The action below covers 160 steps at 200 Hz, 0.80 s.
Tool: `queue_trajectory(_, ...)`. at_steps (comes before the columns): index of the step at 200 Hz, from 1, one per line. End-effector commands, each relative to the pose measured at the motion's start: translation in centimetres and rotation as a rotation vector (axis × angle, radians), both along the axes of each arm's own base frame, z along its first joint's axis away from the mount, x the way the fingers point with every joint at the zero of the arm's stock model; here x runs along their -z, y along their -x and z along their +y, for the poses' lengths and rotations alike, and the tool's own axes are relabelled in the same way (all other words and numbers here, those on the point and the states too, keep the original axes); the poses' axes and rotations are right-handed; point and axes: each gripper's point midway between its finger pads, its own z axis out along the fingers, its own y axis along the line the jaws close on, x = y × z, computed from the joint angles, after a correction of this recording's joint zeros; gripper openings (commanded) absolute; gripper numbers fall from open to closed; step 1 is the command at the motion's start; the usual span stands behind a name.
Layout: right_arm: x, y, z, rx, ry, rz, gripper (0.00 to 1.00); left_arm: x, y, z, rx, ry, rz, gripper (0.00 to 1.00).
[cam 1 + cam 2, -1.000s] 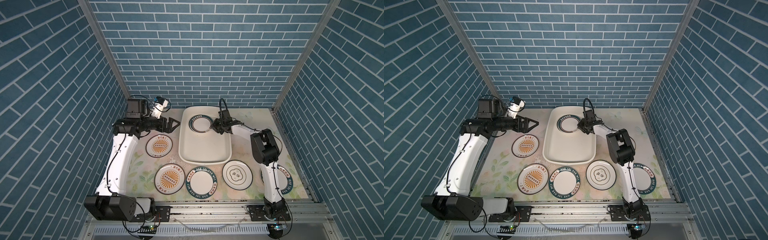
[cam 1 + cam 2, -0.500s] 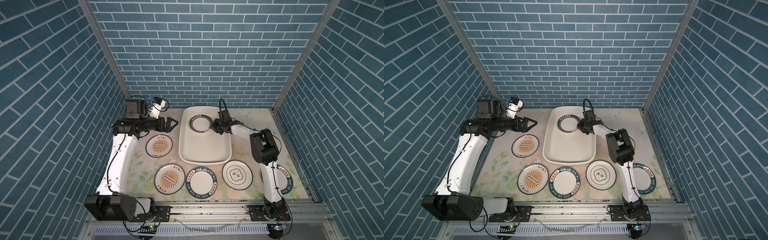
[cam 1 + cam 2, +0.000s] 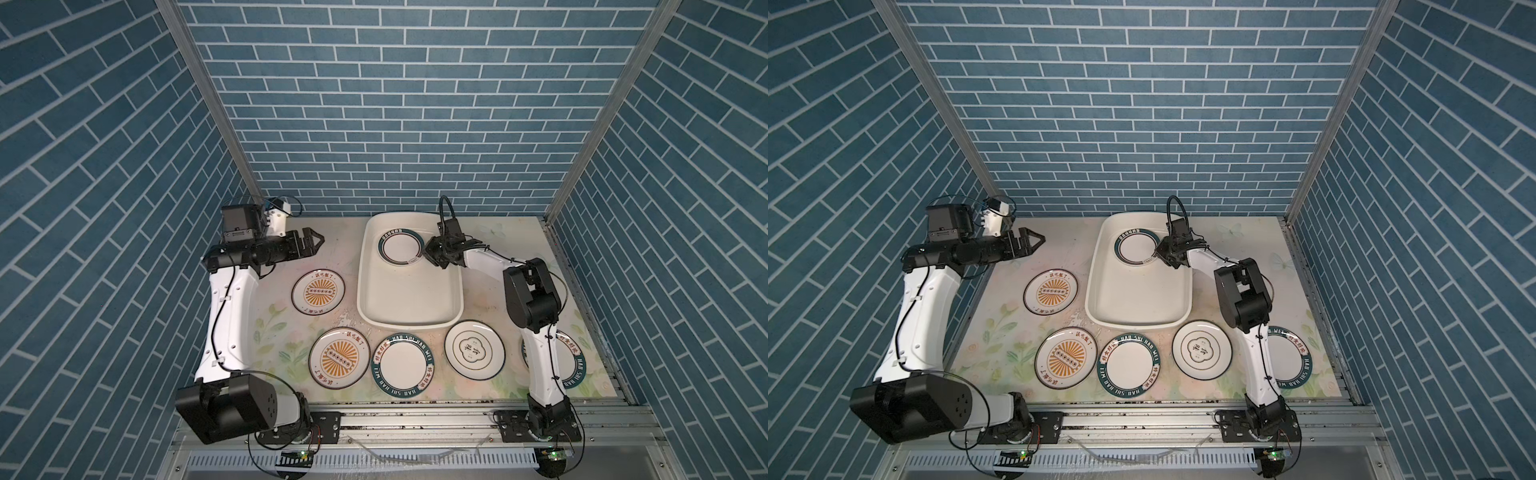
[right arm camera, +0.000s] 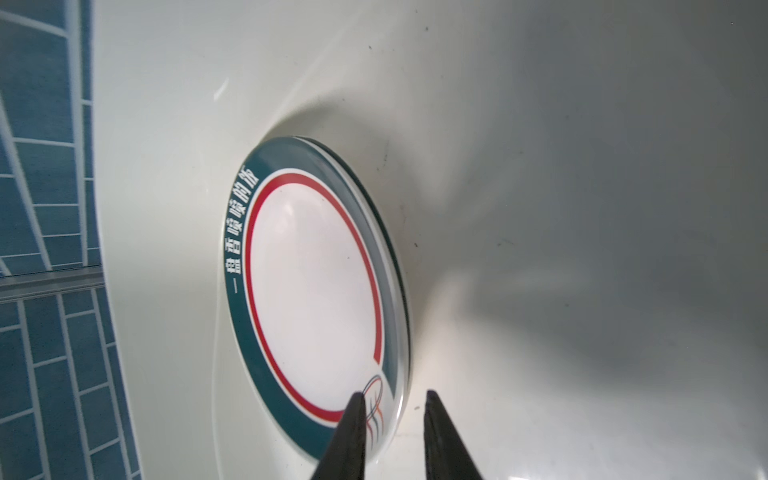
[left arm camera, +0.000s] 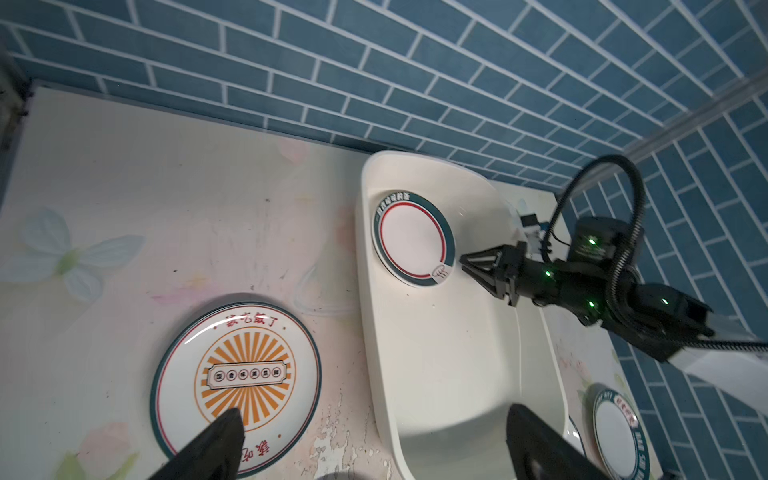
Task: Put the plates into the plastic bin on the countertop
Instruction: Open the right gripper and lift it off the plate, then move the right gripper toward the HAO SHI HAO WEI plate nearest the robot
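Plate (image 3: 401,247), green-rimmed, flat at the plastic bin's (image 3: 409,291) far end.
Right hand (image 4: 392,397), fingers slightly parted, sits at its right rim; left hand (image 3: 316,243) hovers spread wide, far left; five other plates (image 3: 402,370) lie on the surface (image 3: 498,237) outside the bin.

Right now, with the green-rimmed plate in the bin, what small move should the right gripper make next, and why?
Probably draw the right gripper straight back off the plate and up. The plate already lies in the plastic bin, and the jaws stand slightly apart around its rim; five more plates wait on the countertop.
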Motion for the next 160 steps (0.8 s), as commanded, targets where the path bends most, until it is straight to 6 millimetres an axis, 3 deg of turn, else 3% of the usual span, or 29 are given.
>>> queue_trajectory(1,-6.3,0.3,-0.2,-0.035,0.000,-0.131,0.26,0.4,-0.2,0.1,0.005,0.054,0.030,1.00)
queue_trajectory(51,-12.8,2.7,-1.6,-0.115,0.032,-0.259,0.28,3.1,1.0,0.0,0.048,0.046,0.078,1.00)
queue_trajectory(72,-14.7,5.0,-3.8,-0.120,0.075,-0.286,0.30,3.0,1.5,-1.2,0.105,0.087,0.054,1.00)
queue_trajectory(95,-16.3,8.2,-7.6,-0.078,0.120,-0.297,0.35,2.2,2.0,-2.4,0.179,0.123,0.015,1.00)
queue_trajectory(129,-16.2,14.1,-13.3,-0.018,0.178,-0.228,0.40,1.2,2.8,-5.6,0.334,0.114,-0.021,1.00)
queue_trajectory(160,-12.6,18.8,-18.4,0.099,0.258,-0.074,0.42,0.9,3.1,-8.9,0.454,0.081,-0.036,1.00)
